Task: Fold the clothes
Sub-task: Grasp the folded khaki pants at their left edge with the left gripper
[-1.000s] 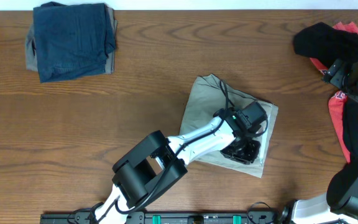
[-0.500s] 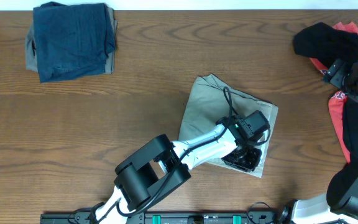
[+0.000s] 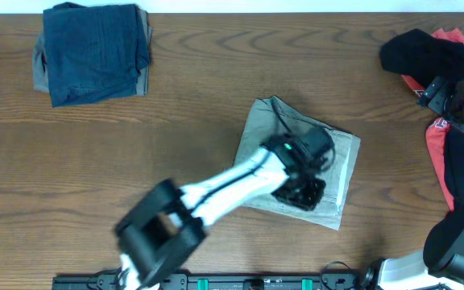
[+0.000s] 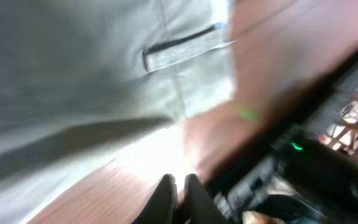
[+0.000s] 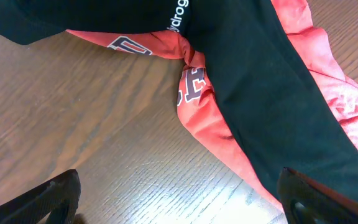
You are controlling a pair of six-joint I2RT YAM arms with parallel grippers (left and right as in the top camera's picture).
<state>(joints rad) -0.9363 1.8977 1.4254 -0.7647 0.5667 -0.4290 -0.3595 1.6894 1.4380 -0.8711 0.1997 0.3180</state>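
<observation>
Over the near side of the khaki shorts, my left hand hung with its fingers pressed nearly together. The left wrist view was smeared, but I saw no cloth between them. The shorts lay as a folded, slanted packet in the middle of the surface. The wrist view showed their stitched pocket beyond the fingertips, with a strip of wood close to them. So the garment lay directly beneath and ahead of that hand, its longer side running from the far-left corner down to the near-right one.

My right hand was well apart from the khaki shorts, off to their right, fingers spread wide over the black and red sportswear. The navy shorts sat folded well off to the far left of the khaki shorts.

I judged the left arm plainly the nearer for any last tidying, or for shifting the packet toward the navy shorts. The right was better placed to draw the next garment.
</observation>
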